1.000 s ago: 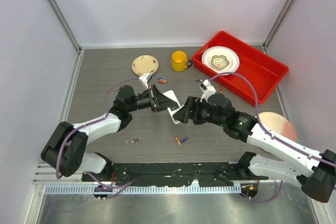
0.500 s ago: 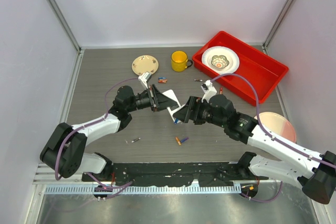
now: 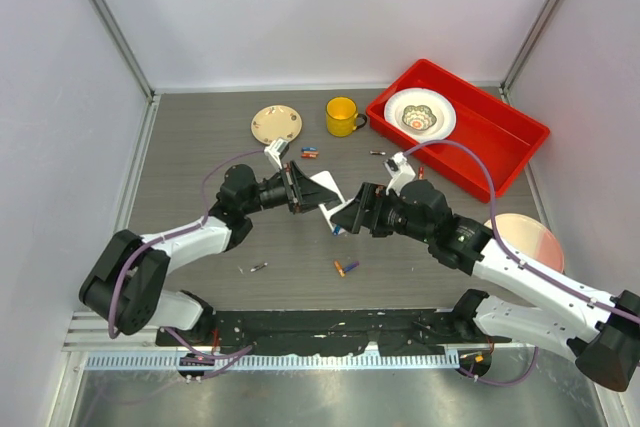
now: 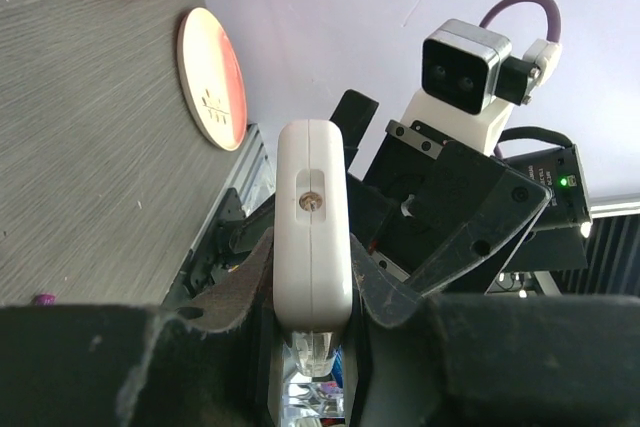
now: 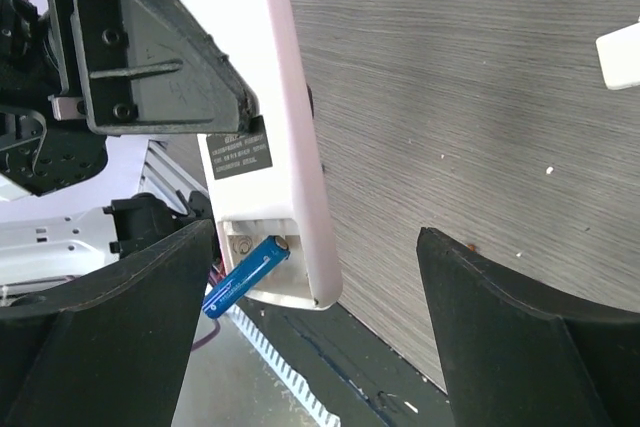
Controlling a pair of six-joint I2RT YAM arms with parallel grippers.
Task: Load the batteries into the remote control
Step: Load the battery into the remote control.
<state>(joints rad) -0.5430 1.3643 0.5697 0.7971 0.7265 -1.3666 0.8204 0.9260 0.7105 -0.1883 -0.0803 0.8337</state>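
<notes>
The remote control (image 4: pixel 313 217) is showing plain white, and the battery (image 5: pixel 245 277) at its end is showing bright blue. The table (image 3: pixel 190 147) is showing dark grey wood grain. Against it a yellow mug (image 3: pixel 341 116), a red tray (image 3: pixel 500 142), a white bowl (image 3: pixel 419 114) with a patterned centre, a cream flowered plate (image 3: pixel 276 124) and a pinkish red-rimmed plate (image 3: pixel 540 237) are standing out, while loose batteries (image 3: pixel 345 267) are showing orange and purple

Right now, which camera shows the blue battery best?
Right wrist: the blue battery sits slanted in the compartment of the remote control. Top external shows only a blue speck; left wrist, nothing of it.
</notes>
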